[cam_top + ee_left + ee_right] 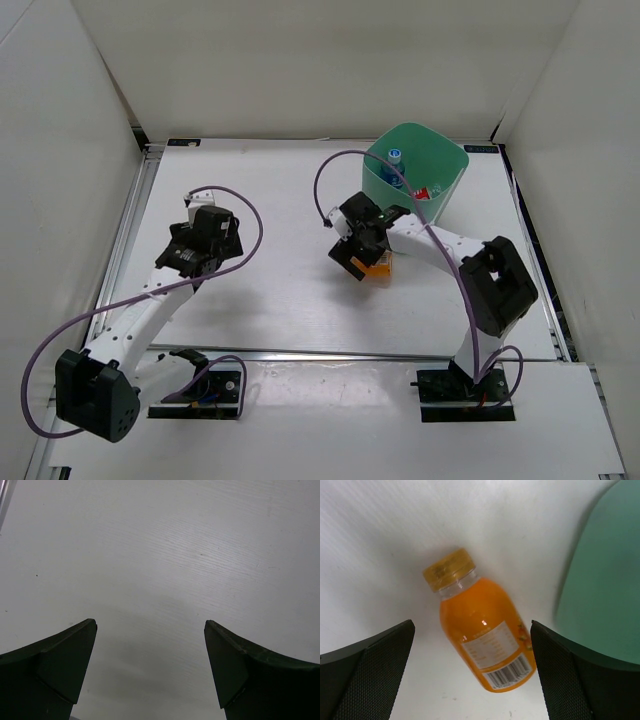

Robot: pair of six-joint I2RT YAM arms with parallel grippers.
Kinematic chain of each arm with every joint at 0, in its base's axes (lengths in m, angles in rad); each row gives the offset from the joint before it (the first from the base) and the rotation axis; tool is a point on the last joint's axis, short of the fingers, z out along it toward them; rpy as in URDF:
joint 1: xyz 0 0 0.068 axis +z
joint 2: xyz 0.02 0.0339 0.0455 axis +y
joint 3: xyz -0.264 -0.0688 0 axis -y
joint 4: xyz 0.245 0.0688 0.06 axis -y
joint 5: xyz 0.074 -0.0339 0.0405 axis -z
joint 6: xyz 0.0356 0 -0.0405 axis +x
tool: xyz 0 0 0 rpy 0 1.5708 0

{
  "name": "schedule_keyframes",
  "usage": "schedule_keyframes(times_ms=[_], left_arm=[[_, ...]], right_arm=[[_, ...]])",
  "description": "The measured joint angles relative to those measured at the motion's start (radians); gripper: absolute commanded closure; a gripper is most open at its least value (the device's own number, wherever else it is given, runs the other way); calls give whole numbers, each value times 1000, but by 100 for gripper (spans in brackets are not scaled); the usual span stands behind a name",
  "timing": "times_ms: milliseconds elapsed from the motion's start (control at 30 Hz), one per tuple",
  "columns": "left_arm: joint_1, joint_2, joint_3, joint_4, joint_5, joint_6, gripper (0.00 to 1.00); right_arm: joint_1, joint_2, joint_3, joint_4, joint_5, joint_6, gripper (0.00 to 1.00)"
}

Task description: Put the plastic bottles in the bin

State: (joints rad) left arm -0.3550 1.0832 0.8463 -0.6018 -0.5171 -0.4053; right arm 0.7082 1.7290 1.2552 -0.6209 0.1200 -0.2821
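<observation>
Orange from cap to base: the one bottle in sight outside the bin, an orange-bodied juice bottle (482,640) with a yellow cap, lying on its side on the white table (270,300), just beside the near-left wall of the mint-green bin (440,160) at the far right. Already inside the bin: a clear bottle with a blue label (394,165) and, to its right, a clear one with red label and cap (424,192). No sign of a fourth bottle with dark label and black cap; perhaps deeper in the bin, impossible to tell. By judgement, then, at least halfway: two in for certain, one plainly left.

Right gripper (358,258) hanging directly over the orange bottle, jaws spread wide, one finger on either side with bare table in both gaps; touching nothing, holding nothing. Bottle askew between the fingers, cap end away from the wrist camera, barcode end nearer. Likely next: down, then closing across the body.

Left gripper (205,225) over bare table at the left, well apart from bin and bottles, likewise wide and empty.
</observation>
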Motion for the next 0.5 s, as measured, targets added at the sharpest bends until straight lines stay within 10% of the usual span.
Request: schedule_keyframes(times_ms=[333,500], left_arm=[[0,-12,-21,-2,-22,-15,0],[0,-13,-21,-2,-26,-23,0]], right_arm=[[0,1,-94,-16,-31,50,1],[0,7,-105,-9,-60,90,48]])
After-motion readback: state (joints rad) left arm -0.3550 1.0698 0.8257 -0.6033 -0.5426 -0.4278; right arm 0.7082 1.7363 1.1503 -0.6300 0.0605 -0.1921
